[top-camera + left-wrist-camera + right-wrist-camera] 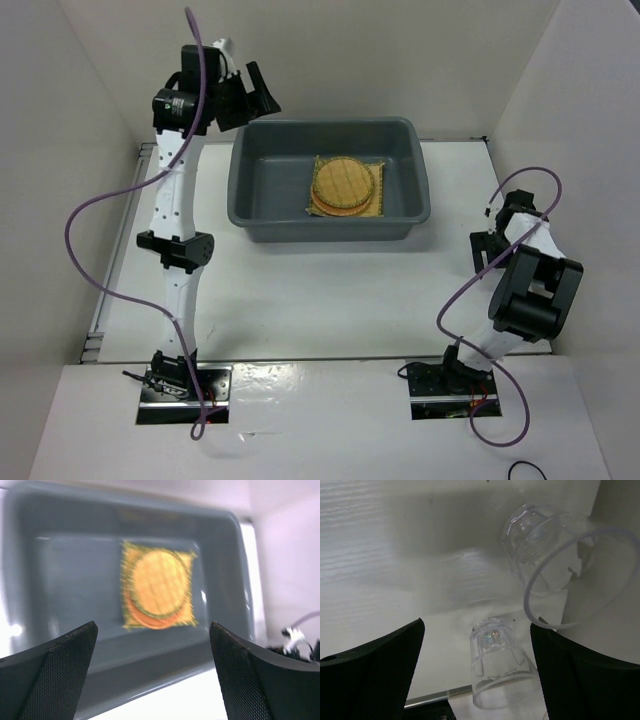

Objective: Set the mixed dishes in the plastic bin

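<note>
Beyond right gripper point(476, 625), glass cup point(540, 545)

White table point(300, 295), white walls point(400, 60)

Left arm point(175, 215), left side of the top view: white link shells, black joint housings. Right arm point(525, 285), right side: identical white shells, bulky black elbow housing. One purple cable point(68, 228) loops along each arm to a metal base plate point(215, 400) at the lower edge. Left gripper point(152, 626) and right gripper point(476, 622): fingers point(55, 675) black, wedge-shaped, fine mesh-textured faces
</note>
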Controlling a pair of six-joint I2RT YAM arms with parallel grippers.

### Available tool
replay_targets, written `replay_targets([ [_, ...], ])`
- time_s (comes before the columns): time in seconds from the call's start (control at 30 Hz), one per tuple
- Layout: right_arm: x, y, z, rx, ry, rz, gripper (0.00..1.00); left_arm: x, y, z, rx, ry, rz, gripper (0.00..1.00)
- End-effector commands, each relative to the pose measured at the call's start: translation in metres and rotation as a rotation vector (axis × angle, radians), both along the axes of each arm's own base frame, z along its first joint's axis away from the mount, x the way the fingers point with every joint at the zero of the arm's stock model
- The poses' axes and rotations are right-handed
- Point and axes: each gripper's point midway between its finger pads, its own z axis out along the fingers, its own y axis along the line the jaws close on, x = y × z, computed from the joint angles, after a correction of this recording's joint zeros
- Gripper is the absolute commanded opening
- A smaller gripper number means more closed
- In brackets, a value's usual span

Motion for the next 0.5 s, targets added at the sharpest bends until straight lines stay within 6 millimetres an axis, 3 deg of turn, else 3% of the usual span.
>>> replay_targets([
  [0.0,0.018,-0.017,-0.008,-0.037,-0.036,-0.008,0.9,-0.008,0.032,0.003,0.092,0.003,0.1,0.98],
  [0.1,0.032,-0.026,-0.009,-0.035,-0.044,-0.006,0.88,-0.014,0.04,0.011,0.092,0.002,0.112,0.98],
  [0.27,0.033,-0.018,-0.002,0.012,-0.046,0.016,0.87,-0.022,0.043,0.024,0.09,-0.022,0.121,0.98],
  [0.37,0.031,-0.013,0.022,0.015,-0.083,0.033,0.87,-0.026,0.045,0.03,0.093,-0.032,0.13,0.98],
  [0.47,0.039,-0.017,0.062,-0.038,-0.18,0.045,0.87,-0.031,0.048,0.037,0.095,-0.047,0.141,0.98],
])
